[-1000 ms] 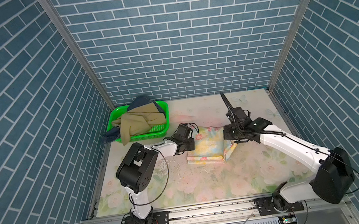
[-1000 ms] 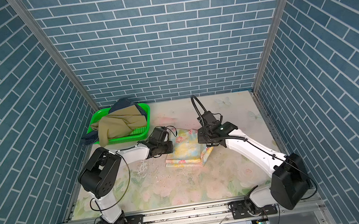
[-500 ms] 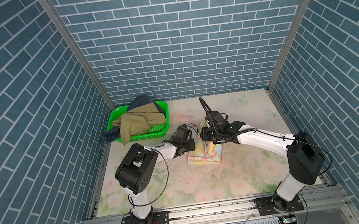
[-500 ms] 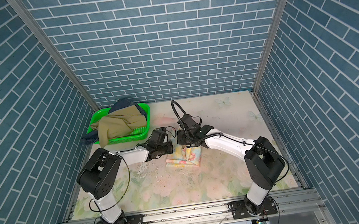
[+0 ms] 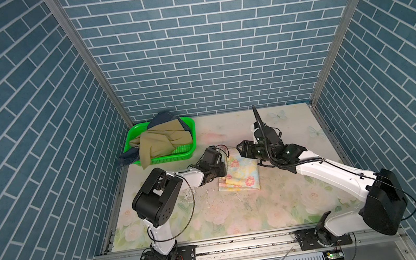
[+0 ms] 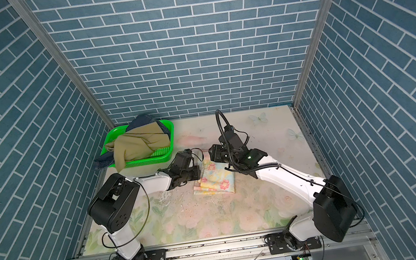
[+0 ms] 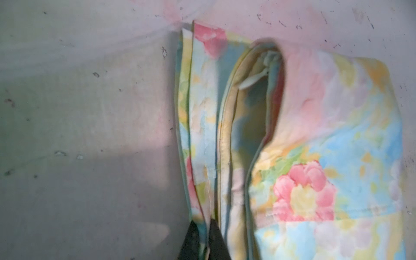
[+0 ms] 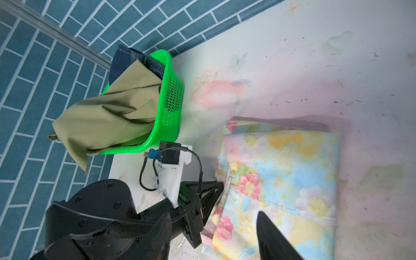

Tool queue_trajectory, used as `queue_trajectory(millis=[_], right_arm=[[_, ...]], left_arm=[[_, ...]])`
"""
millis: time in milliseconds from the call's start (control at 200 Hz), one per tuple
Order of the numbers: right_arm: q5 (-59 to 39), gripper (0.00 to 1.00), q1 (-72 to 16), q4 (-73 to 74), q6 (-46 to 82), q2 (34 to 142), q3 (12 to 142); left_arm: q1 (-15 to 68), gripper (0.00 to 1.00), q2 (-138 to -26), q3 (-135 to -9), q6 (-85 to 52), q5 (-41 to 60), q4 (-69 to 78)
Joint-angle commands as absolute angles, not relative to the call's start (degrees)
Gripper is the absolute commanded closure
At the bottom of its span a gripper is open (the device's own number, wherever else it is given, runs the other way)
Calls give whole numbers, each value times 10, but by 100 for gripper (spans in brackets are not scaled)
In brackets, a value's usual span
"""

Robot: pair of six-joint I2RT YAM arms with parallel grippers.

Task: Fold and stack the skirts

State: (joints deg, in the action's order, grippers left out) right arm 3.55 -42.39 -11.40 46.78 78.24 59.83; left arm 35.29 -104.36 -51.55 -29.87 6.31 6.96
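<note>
My left pincer [image 7: 204, 235] is nipped nearly shut on a thin hem layer of the floral skirt [image 5: 242, 172], at the edge that faces the green basket [image 5: 177, 151]. My right pincer [image 5: 241, 150] hangs high above the table. Its jaws stand apart with nothing between them, so I judge that side is let go.

The floral skirt lies as a folded packet on the table [image 5: 239, 214], just off the basket's near corner and not touching it. The olive skirt [image 5: 162, 142] and the denim skirt [image 5: 162, 116] are heaped in the basket, both spilling over its rim away from the packet.

As I read it, the step in hand is finishing this fold. In my left wrist view the layers on the basket side are not square. Two hems stick out past the top panel, and the top fold gapes in a soft loop. To do this well I would:

- draw the pinched hem gently away from the basket, until it sits under the top panel;
- open the left jaws before lifting, so the thin cloth does not come up with them;
- press the loop flat with the right pincer, closed.

A tidy base matters, since the other two skirts must stack on it.
</note>
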Motion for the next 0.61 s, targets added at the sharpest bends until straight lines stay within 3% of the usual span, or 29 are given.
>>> queue_trajectory(millis=[0,195,325,460,600], right_arm=[[74,40,-411,-144,493,749,562],[92,38,-378,-187,486,670,509],[85,35,-357,-238,454,639,496],[86,35,-357,-255,416,622,484],[71,35,-359,-269,373,652,497]], left_arm=[[385,89,-1061,-500,-305,65,-23],[444,83,-1074,-527,-313,33,-51],[454,71,-1053,-516,-323,15,-59],[452,52,-1007,-506,-330,-8,-81],[453,46,-966,-506,-350,11,-76]])
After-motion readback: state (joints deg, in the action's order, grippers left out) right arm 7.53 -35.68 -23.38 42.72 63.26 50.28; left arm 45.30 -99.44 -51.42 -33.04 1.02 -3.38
